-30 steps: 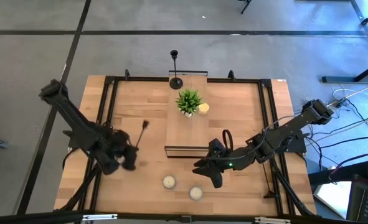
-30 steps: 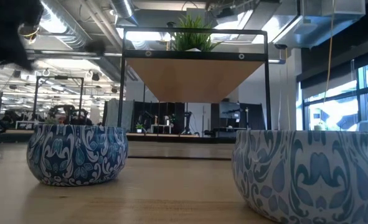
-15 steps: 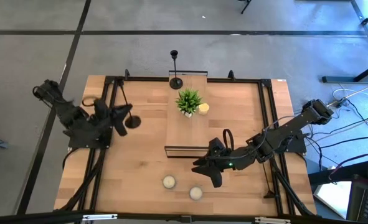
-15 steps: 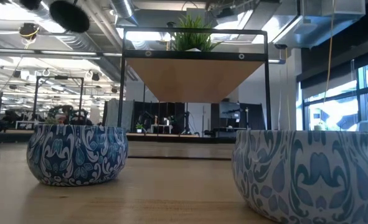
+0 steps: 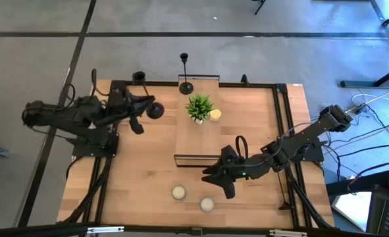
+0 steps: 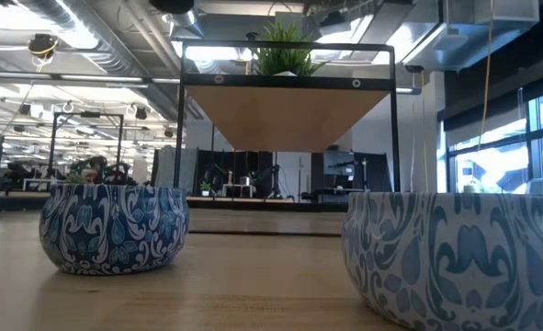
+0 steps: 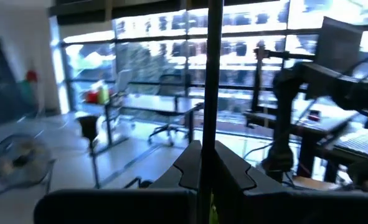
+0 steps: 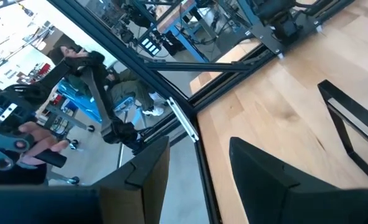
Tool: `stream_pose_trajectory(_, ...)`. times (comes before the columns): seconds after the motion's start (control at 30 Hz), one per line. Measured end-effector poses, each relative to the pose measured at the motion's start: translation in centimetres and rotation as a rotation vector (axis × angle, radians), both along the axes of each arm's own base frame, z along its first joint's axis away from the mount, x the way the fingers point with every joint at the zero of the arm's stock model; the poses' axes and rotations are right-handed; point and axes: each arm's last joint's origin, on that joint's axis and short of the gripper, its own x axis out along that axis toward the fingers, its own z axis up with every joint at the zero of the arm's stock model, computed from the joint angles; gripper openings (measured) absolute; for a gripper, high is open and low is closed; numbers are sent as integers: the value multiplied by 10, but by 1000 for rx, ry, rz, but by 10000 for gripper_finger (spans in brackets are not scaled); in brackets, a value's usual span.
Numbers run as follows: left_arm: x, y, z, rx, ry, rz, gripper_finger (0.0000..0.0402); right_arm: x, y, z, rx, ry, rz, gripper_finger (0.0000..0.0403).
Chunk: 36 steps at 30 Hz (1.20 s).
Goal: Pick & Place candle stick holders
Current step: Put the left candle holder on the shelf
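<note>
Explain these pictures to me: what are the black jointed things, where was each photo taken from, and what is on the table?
They are two robot arms at a wooden table. One camera looks down from above, one sits at table height, one rides on each wrist. The left tool is shut on a black candle stick holder, held up above the table. The right tool is open and empty. Another holder stands on a raised shelf with a plant and a yellow candle. Two candles in blue tins sit in front.
</note>
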Motion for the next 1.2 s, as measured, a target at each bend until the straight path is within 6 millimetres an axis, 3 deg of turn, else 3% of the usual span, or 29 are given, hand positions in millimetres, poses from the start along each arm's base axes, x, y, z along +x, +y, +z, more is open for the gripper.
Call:
stream_pose_trajectory(0.33,19,44,-46,82,-3,-306,12,0,0,0,-22,-4,10,172)
stream_pose_trajectory(0.57,26,70,-69,48,-64,-366,12,-2,-4,8,-95,-63,15,172)
stream_pose_trajectory(0.83,51,86,-91,-28,-4,-396,12,-26,-31,46,-307,-198,-177,172)
stream_pose_trajectory(1.0,61,86,-97,-37,-3,-420,12,-50,-53,72,-385,-263,-153,172)
stream_pose_trajectory(1.2,63,85,-98,-20,3,-413,12,-71,-72,88,-407,-301,-137,172)
